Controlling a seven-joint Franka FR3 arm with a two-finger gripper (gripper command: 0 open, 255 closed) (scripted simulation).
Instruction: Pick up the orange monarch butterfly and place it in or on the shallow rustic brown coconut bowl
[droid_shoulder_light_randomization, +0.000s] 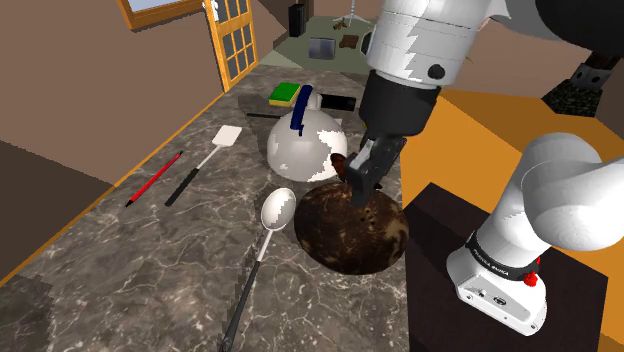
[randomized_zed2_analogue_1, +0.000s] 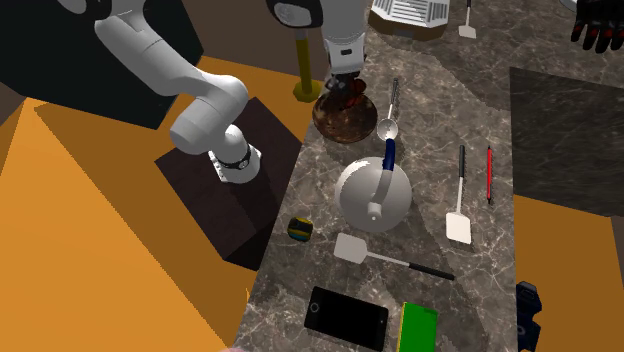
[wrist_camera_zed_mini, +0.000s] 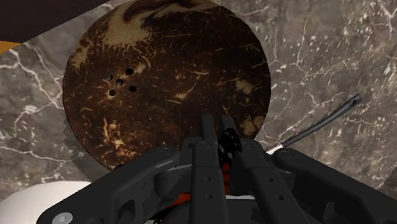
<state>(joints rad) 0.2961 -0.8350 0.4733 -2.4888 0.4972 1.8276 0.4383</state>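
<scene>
Two black fingers (wrist_camera_zed_mini: 205, 165) of the gripper (wrist_camera_zed_mini: 217, 127) are pressed together on a thin thing, and I take it for the butterfly (wrist_camera_zed_mini: 224, 151) - a dark edge with pale dots shows between them, and a bit of orange lower down. So the butterfly is in the grasp, and directly under the fingertips lies the brown coconut bowl (wrist_camera_zed_mini: 165, 63), standing on the marble counter (wrist_camera_zed_mini: 331, 51).

In my judgement the step in hand is the placing. From the shoulder view the gripper (droid_shoulder_light_randomization: 360, 185) hangs over the bowl's (droid_shoulder_light_randomization: 350, 240) rim on the side nearest the white kettle (droid_shoulder_light_randomization: 300, 145), not over its middle. It would be good to go a little more toward the centre, come down close to the inside, and only then open the fingers - a light flat thing dropped from high may land on the rim or slide out.

Most of the butterfly is hidden by the fingers, so its wings and how it is turned are hard to tell. How high the fingertips are over the bowl I cannot tell. Further off, beside the bowl, lies a ladle (droid_shoulder_light_randomization: 275, 212).
</scene>
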